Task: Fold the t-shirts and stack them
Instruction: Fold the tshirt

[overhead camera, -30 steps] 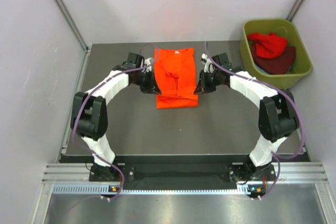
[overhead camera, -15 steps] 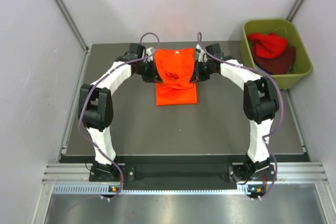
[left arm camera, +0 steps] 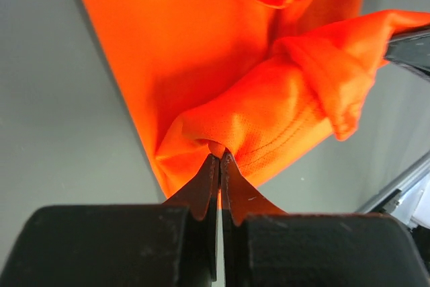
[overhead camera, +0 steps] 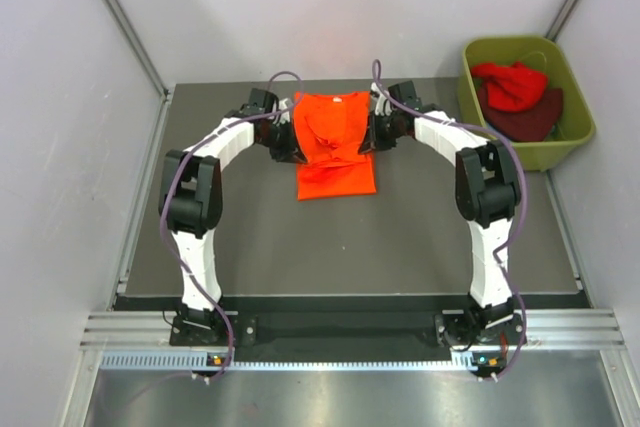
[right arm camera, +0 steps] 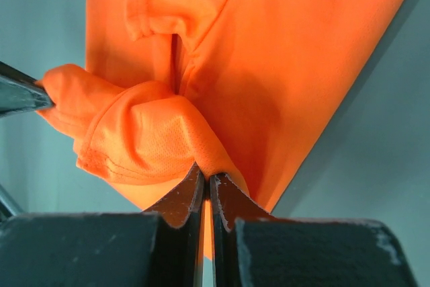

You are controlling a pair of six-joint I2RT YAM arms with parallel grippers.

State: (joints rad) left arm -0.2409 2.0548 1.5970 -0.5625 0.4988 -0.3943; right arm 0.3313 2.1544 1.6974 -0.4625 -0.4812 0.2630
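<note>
Lying on the dark grey counter (overhead camera: 260, 237), toward its far edge and between the two arms, is a bright orange t-shirt (overhead camera: 335, 179). Most of it rests flat.

The left claw (left arm camera: 220, 159) is at the shirt's left edge. Its two black fingers are pressed tight together on a pinch of orange cloth right at their tips. The right claw (right arm camera: 205, 174) is at the shirt's opposite edge and is clenched the same way on another pinch of the fabric.

Between the two claws a bunched ridge of cloth with a stitched hem is raised above the flat part of the shirt. It runs across the shirt from one claw to the other. In each wrist view the tip of the other claw shows at the far end of this ridge.

An olive-green tub (overhead camera: 560, 152) stands at the far right corner, well apart from the orange shirt. It holds a crumpled red t-shirt (overhead camera: 512, 84) and, beside it, a dark maroon t-shirt (overhead camera: 530, 119).
</note>
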